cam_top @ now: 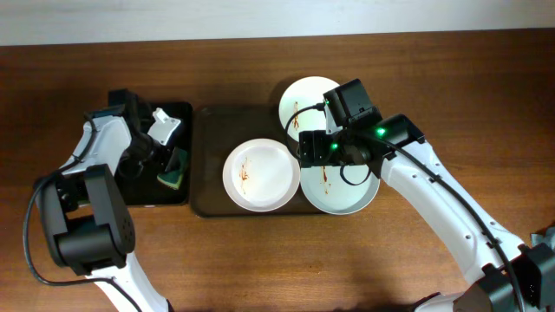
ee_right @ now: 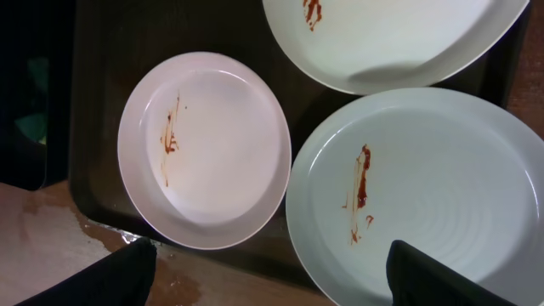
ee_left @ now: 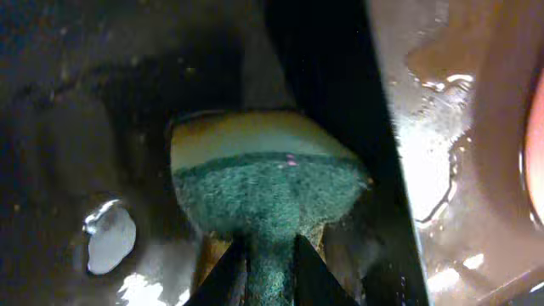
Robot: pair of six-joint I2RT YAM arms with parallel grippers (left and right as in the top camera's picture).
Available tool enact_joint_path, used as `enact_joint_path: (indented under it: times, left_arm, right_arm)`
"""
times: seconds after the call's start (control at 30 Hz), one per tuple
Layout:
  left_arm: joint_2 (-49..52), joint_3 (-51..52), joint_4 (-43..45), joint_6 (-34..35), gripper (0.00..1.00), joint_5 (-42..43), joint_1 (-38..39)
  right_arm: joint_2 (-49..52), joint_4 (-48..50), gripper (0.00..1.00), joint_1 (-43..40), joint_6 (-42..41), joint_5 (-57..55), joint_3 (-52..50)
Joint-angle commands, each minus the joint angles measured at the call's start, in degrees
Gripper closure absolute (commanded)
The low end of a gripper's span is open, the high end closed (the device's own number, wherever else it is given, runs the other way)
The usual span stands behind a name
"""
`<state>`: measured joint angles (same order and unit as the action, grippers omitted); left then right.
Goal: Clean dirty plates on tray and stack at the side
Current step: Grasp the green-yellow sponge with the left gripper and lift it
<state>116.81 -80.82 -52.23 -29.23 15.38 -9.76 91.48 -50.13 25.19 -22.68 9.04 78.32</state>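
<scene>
Three white plates with brown-orange smears lie on the dark-brown tray (cam_top: pixel 205 165): one at the left (cam_top: pixel 260 175), one at the back (cam_top: pixel 303 100), one at the front right (cam_top: pixel 340 189). My right gripper (cam_top: pixel 323 149) hovers open over them, empty. The right wrist view shows the left plate (ee_right: pixel 204 149), the front right plate (ee_right: pixel 425 195) and the back plate (ee_right: pixel 391 42). My left gripper (cam_top: pixel 165 160) is shut on a green and yellow sponge (ee_left: pixel 268 174) over the small black tray (cam_top: pixel 139 195).
The black tray (ee_left: pixel 85 127) is wet, with water pooled in it. Bare wooden table lies in front of and to the right of the trays.
</scene>
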Motion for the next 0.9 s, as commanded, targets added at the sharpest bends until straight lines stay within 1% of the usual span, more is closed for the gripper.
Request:
enact_joint_path:
  times: [0.0, 0.2, 0.23, 0.27, 0.33, 0.37, 0.4, 0.47, 0.6, 0.67, 0.73, 0.83, 0.87]
  left_arm:
    - [0.6, 1.3, -0.3, 10.0, 0.83, -2.8, 0.3]
    - [0.6, 1.3, 0.6, 10.6, 0.83, -2.8, 1.7]
    - [0.6, 1.3, 0.5, 11.7, 0.74, -2.8, 2.8]
    - [0.6, 1.3, 0.5, 11.7, 0.73, -2.8, 3.3]
    - [0.6, 1.3, 0.5, 11.9, 0.73, -2.8, 4.0]
    - [0.6, 1.3, 0.5, 11.9, 0.73, -2.8, 4.0]
    - [0.6, 1.3, 0.5, 11.9, 0.78, -2.8, 4.0]
    - [0.6, 1.3, 0.5, 13.6, 0.99, -2.8, 4.0]
    - [0.6, 0.3, -0.1, 16.4, 0.99, -2.8, 3.6]
    - [0.6, -2.4, -4.0, 16.7, 0.99, -2.8, 3.6]
    - [-0.2, -7.8, -10.7, 18.1, 0.99, -2.8, 3.6]
    - [-3.0, -12.8, -15.8, 19.6, 0.99, -2.9, 3.6]
    - [-4.7, -14.4, -17.4, 20.7, 0.99, -4.3, 3.6]
  right_arm:
    - [0.7, 0.3, 0.13, 0.3, -0.1, -0.7, 1.0]
    - [0.9, 1.4, 0.13, 0.3, -0.2, -0.7, 1.0]
    - [0.9, 1.3, 0.13, 0.3, -0.2, -0.7, 1.0]
    - [0.9, 1.3, 0.13, 0.3, -0.2, -0.7, 1.0]
    - [0.9, 1.3, 0.13, 0.3, -0.2, -0.7, 1.0]
    - [0.9, 1.2, 0.13, 0.3, -0.2, -0.7, 1.0]
    - [0.9, 1.2, 0.13, 0.3, -0.2, -0.7, 1.0]
    - [0.9, 1.3, 0.12, 0.3, -0.1, -0.7, 1.0]
    - [0.9, 1.3, 0.11, 0.3, -0.1, -0.7, 1.0]
    - [0.9, 1.4, 0.11, 0.3, -0.1, -0.7, 1.0]
    - [0.9, 1.7, 0.16, 0.3, -0.2, -0.7, 1.0]
    - [0.9, 1.8, 0.17, 0.3, -0.2, -0.7, 1.0]
    - [0.9, 1.9, 0.17, 0.3, -0.2, -0.7, 1.0]
